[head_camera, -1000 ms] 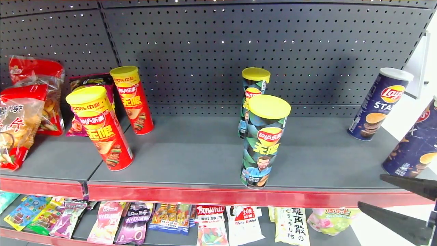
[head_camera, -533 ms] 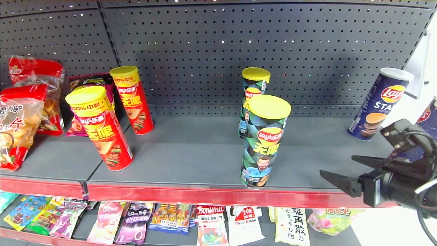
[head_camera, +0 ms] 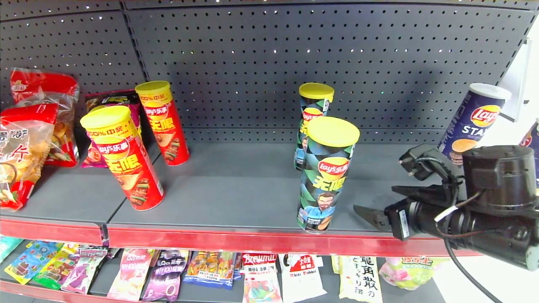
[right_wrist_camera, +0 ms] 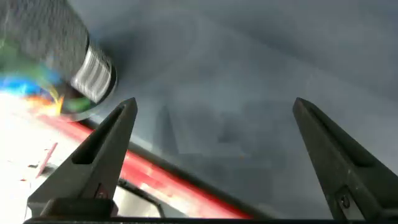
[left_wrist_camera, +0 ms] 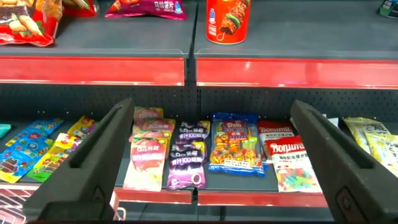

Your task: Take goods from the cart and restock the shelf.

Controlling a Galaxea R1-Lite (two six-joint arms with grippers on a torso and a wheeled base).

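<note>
Spreading wide the fingers point(right_wrist_camera: 93, 155) of the right gripper point(head_camera: 374, 198), holding nothing, hovering over the shelf point(head_camera: 236, 189) front, near the green can point(head_camera: 326, 176) standing upright at its edge. Spreading the left gripper point(left_wrist_camera: 212, 104) equally wide, empty too, facing candy packets point(left_wrist_camera: 186, 162) lower down.

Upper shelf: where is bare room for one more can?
Widest bare patch: between the red cans and the green cans. Smaller one: between green cans and blue can, by the right gripper. Bags crowd the left end.
</note>
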